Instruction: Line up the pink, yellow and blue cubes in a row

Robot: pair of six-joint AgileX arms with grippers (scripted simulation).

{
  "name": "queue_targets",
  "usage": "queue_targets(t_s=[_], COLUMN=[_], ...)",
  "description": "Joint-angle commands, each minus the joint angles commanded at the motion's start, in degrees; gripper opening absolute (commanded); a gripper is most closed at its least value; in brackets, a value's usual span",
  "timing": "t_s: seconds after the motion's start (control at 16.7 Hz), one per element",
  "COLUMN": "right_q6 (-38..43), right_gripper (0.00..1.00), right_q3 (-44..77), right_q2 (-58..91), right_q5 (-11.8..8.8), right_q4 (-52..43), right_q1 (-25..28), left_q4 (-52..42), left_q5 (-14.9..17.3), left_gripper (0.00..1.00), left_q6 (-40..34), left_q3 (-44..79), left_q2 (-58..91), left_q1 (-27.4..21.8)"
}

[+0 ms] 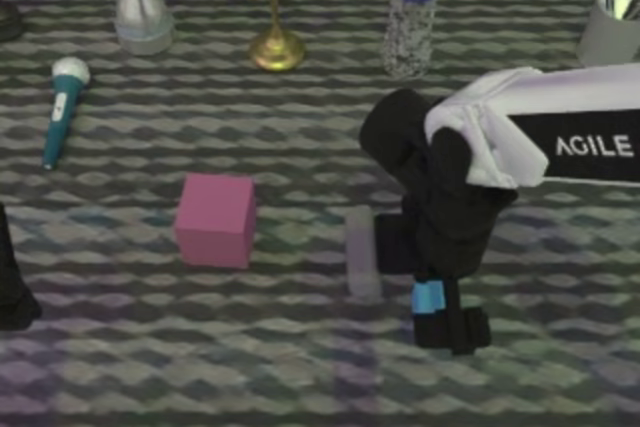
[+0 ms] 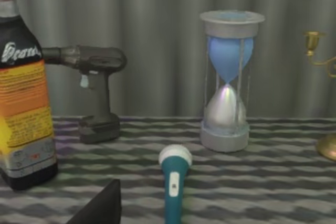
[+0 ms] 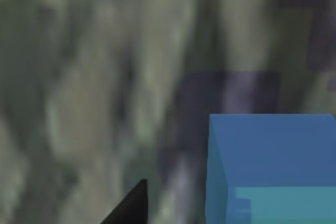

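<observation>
The large pink cube (image 1: 215,219) stands left of the table's middle. The small light-blue cube (image 1: 428,299) sits under my right gripper (image 1: 448,332), which is open around it. In the right wrist view the blue cube (image 3: 270,169) fills the corner, and a dark fingertip (image 3: 128,208) stands apart from its side. No mustard-yellow cube shows; the pale grey-lilac piece facing the pink cube is part of the right arm. My left arm (image 1: 12,292) is parked at the left edge, its one visible finger (image 2: 100,208) far to one side.
Along the back stand an hourglass (image 1: 140,7), a gold candelabra (image 1: 275,7), a glass bottle (image 1: 412,7) and a pen cup (image 1: 610,27). A teal microphone (image 1: 62,107) lies at back left. The left wrist view adds a drill (image 2: 94,93) and a sauce bottle (image 2: 23,103).
</observation>
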Motion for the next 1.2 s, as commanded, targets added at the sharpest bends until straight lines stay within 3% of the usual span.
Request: queue_targets(t_s=[0.48,0.9,1.2], right_q6=[0.0,-0.3,-0.2], right_gripper=[1.0,1.0,1.0], right_q3=[0.2,7.8,8.6], right_q2=[-0.1,-4.9,-5.5], right_q5=[0.0,-0.1,0.0], right_q4=[-0.2,-13.1,-14.3], right_q1=[-0.1,0.3,0.1], left_q4=[0.0,0.0,0.0], left_q5=[0.0,0.0,0.0], left_gripper=[1.0,1.0,1.0], left_q6=[0.0,0.0,0.0], left_q3=[0.0,0.0,0.0], left_q2=[0.0,0.0,0.0], left_q1=[0.0,0.0,0.0])
